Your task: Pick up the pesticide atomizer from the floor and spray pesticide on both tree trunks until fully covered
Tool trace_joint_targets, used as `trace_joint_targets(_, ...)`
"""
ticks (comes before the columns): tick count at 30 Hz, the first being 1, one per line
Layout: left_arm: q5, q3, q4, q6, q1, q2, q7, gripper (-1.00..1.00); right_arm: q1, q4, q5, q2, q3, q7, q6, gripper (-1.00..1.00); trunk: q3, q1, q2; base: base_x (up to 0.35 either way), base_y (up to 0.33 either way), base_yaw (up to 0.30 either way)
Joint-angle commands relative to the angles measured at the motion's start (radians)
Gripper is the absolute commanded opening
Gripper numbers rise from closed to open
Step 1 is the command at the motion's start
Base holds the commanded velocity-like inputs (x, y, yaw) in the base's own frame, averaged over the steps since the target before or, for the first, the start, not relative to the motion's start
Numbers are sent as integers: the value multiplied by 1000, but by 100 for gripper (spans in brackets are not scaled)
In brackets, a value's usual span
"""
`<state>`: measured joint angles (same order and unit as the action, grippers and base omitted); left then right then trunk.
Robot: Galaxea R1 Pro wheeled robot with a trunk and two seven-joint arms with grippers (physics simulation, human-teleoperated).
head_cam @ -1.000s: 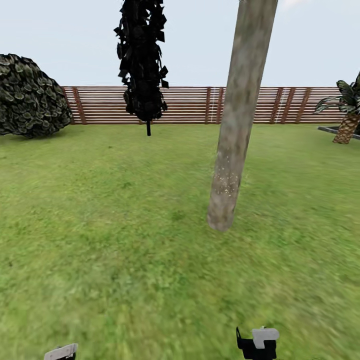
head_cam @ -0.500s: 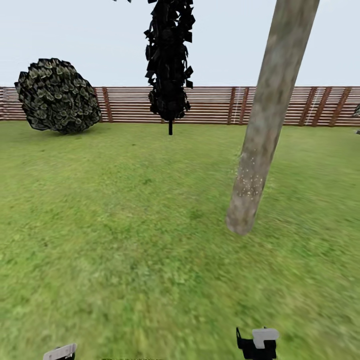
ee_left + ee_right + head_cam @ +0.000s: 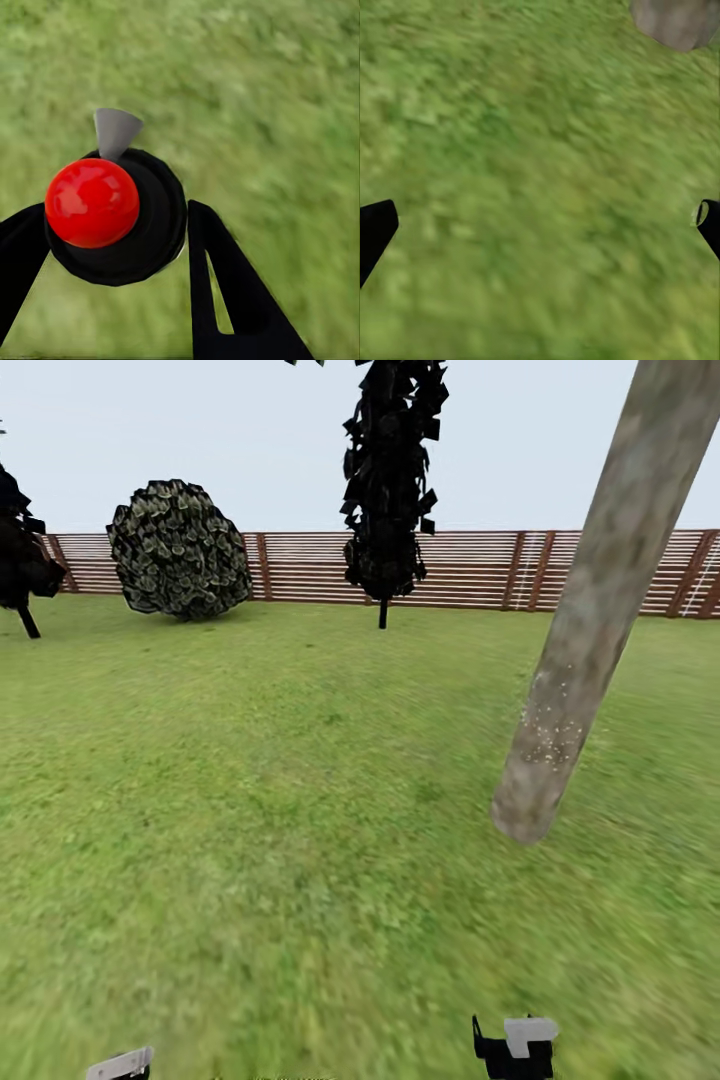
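Observation:
In the left wrist view, the pesticide atomizer (image 3: 91, 202) shows a shiny red ball on a black round cap with a grey nozzle, and my left gripper (image 3: 116, 214) is shut on it between black fingers. The head view catches the left gripper's tip (image 3: 120, 1065) at the bottom edge. My right gripper (image 3: 515, 1048) hangs low over the grass; its fingers stand wide apart in the right wrist view (image 3: 544, 217), holding nothing. A leaning grey-tan tree trunk (image 3: 590, 640) rises at the right, with whitish specks (image 3: 550, 735) low on it. Its base (image 3: 679, 19) also appears in the right wrist view.
Green lawn (image 3: 260, 810) spreads all around. A brown slat fence (image 3: 470, 570) closes the back. A rounded shrub (image 3: 180, 550) stands at the back left, a near-black cypress (image 3: 388, 480) at the back middle, and another dark tree (image 3: 20, 550) at the far left edge.
The camera has turned left, so the whole scene has slid right in the head view. A dark tree has come into view at the far left. Both grippers keep their places.

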<state>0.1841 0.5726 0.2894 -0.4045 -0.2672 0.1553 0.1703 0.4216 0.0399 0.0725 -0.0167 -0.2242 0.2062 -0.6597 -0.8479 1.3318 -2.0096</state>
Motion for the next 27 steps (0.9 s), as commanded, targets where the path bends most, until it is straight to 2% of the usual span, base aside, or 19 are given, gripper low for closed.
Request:
trace_joint_targets(1, 9, 9, -1, -4, -1, 0, 5, -100, 0, 0, 7, 0, -9, 3, -2, 100, -1, 0, 0, 0, 0, 278)
trace_joint_targets(27, 11, 7, -1, -4, -1, 0, 5, -100, 0, 0, 7, 0, -9, 3, -1, 100, -11, 0, 0, 0, 0, 278)
